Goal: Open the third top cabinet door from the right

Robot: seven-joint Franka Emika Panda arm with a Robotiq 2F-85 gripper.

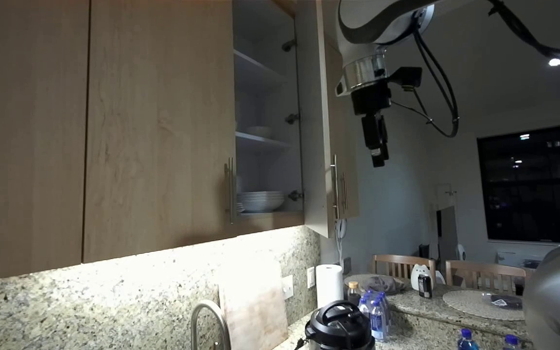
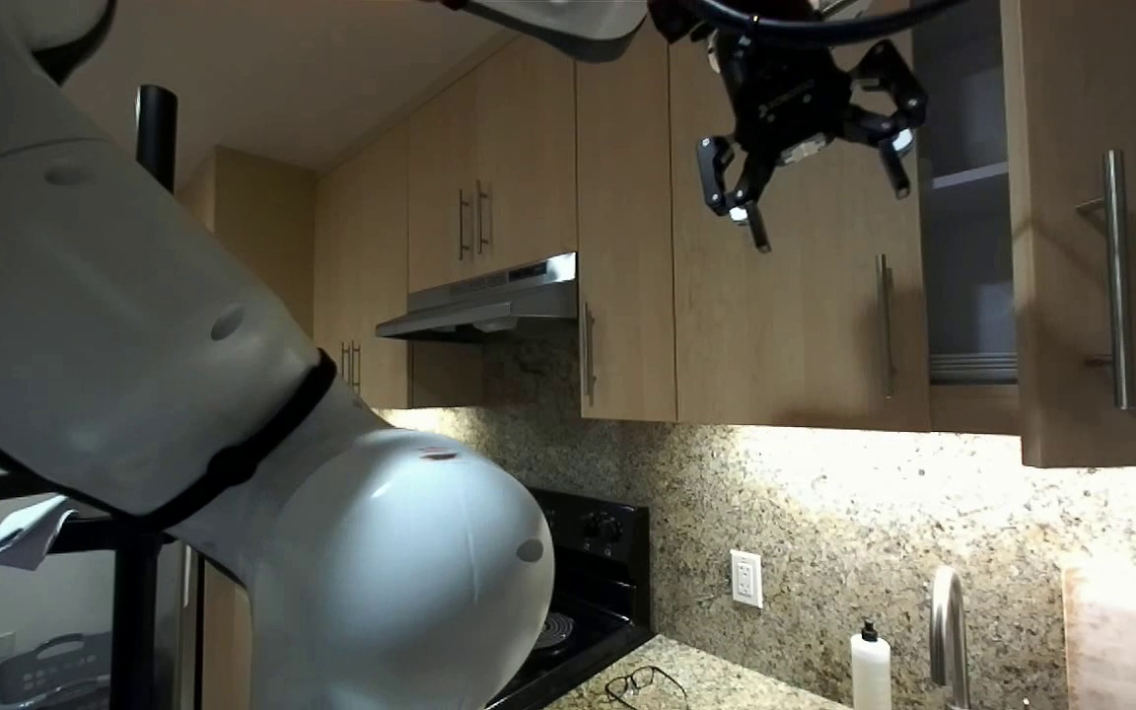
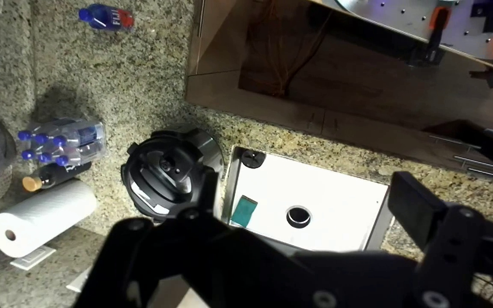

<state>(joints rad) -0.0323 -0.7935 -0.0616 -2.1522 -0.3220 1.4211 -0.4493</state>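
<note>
A wooden top cabinet door stands swung open in both exterior views, with a vertical metal bar handle. Inside the cabinet are shelves and white dishes. The neighbouring door is shut and also shows in an exterior view; its bar handle is at its lower edge side. My gripper hangs pointing down in front of the cabinets, apart from doors and handles. Its fingers are wide apart and empty, as seen in an exterior view and the wrist view.
Below are a sink, a black-lidded cooker, a paper towel roll and bottled water on the granite counter. A faucet rises at the sink. A range hood and further shut cabinet doors line the wall.
</note>
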